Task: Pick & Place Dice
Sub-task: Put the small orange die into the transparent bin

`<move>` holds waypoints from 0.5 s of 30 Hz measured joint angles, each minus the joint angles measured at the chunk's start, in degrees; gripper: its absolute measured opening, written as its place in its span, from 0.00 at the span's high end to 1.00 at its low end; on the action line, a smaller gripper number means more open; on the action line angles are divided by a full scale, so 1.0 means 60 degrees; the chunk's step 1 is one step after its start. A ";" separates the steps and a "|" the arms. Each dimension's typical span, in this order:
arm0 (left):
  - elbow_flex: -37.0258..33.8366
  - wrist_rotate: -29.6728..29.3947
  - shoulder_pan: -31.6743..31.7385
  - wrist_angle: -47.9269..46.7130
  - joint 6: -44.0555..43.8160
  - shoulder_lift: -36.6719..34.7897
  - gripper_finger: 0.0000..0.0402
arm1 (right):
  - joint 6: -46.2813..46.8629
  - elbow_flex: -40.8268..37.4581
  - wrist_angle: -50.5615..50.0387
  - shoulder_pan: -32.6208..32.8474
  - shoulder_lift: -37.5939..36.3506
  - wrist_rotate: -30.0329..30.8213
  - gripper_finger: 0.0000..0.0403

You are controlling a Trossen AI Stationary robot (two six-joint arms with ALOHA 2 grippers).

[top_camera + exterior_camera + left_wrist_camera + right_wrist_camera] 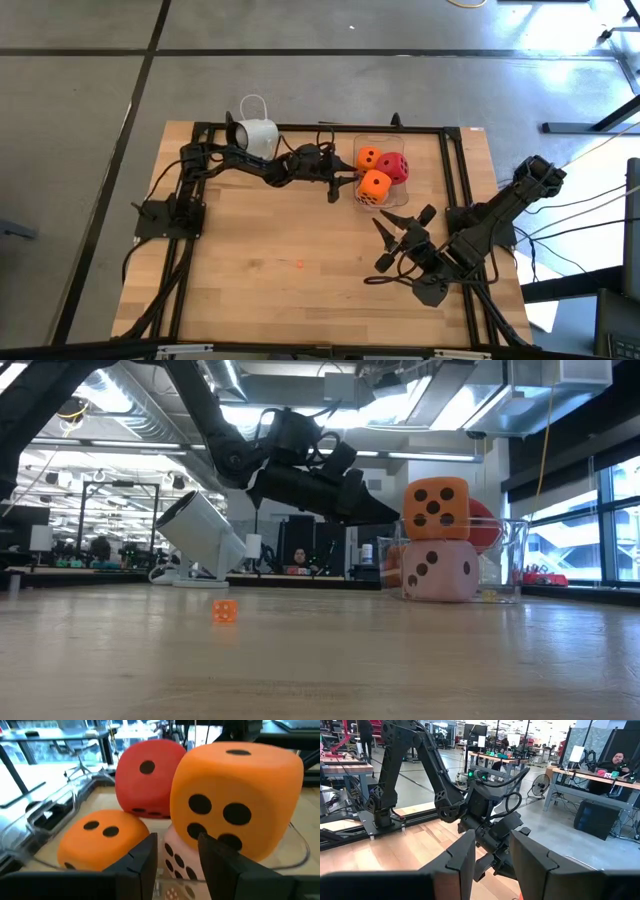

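Found all four soft foam dice in the clear plastic container (pixel 401 143) at the upper centre-right of the high view, on the wooden tabletop (pixel 280 240): an orange pipped cube (pixel 369 157) on the container floor, a red pipped cube (pixel 393 167) raised up on the lower dice, and a second orange cube (pixel 375 184) perched atop the pale pink cube (pixel 438 570), stacked probably for want of floor room. Saw the left gripper (pixel 345 180) at the container's left edge, jaws parted and grasping nothing, tips just beside the second orange cube, seemingly placed to leave it balanced. Noted the right gripper (pixel 400 235) at lower right, jaws likewise apart and empty, clear of the container. Judged the placing nearly complete.
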 joint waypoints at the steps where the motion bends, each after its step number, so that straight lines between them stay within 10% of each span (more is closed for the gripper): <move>1: -0.0007 0.0004 0.0016 -0.0215 0.0001 -0.0098 0.67 | 0.0000 0.0000 0.0000 0.0000 0.0000 -0.0016 0.70; 15: -0.0008 0.0117 0.0056 -0.6472 0.0026 -0.3469 0.68 | 0.0069 0.0000 -0.0230 0.0003 0.0000 -0.0514 0.70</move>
